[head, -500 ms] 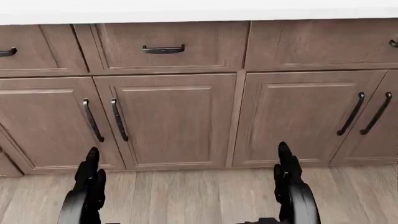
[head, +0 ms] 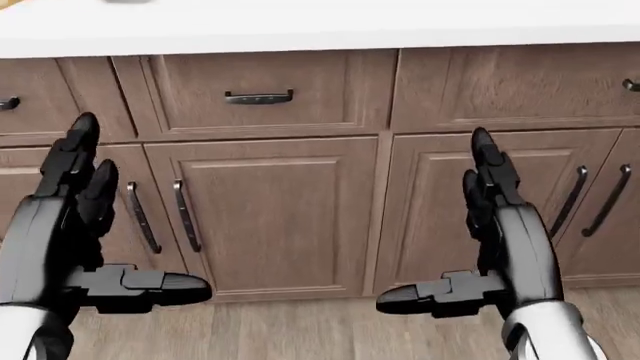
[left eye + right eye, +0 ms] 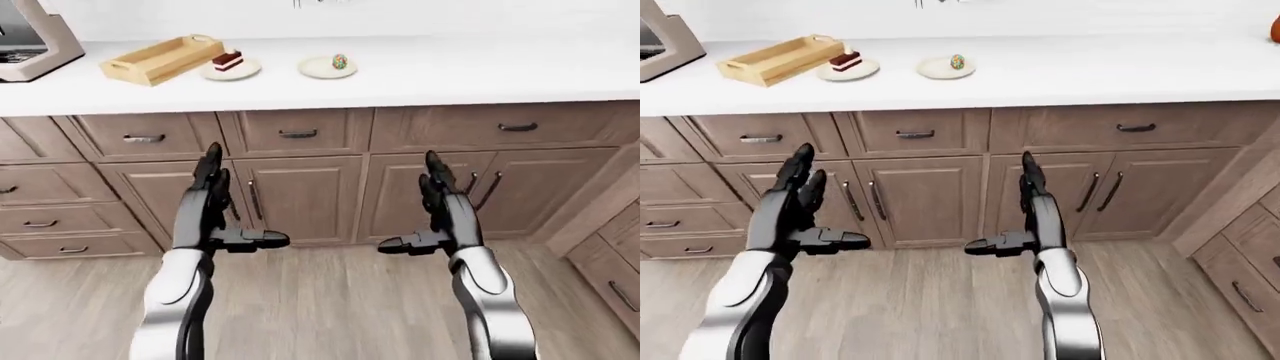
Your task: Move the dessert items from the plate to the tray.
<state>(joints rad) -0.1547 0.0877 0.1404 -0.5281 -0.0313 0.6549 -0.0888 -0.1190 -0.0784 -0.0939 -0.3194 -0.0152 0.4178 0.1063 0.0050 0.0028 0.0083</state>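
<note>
At the upper left of the left-eye view, a wooden tray [image 3: 160, 58] lies on the white counter [image 3: 450, 75]. Just right of it, a slice of chocolate cake [image 3: 228, 60] sits on a white plate [image 3: 232, 71]. Further right, a second white plate [image 3: 322, 70] carries a small colourful dessert [image 3: 339, 61]. Both hands hover below counter level, well short of these things, facing the cabinet doors. My left hand [image 3: 240, 202] is open, fingers up and thumb pointing inward. My right hand [image 3: 425, 206] mirrors it, open and holding nothing.
Brown drawers and cabinet doors [image 2: 270, 217] with dark handles run under the counter. A coffee machine [image 3: 30, 37] stands at the counter's far left. An orange object [image 3: 1276, 28] shows at the right edge. Another cabinet run [image 3: 610, 247] juts out on the right over wood flooring.
Both hands have risen from the bottom edge of the head view to the height of the cabinet doors, thumbs now showing. The cabinets sit slightly lower in the picture, so the camera has moved.
</note>
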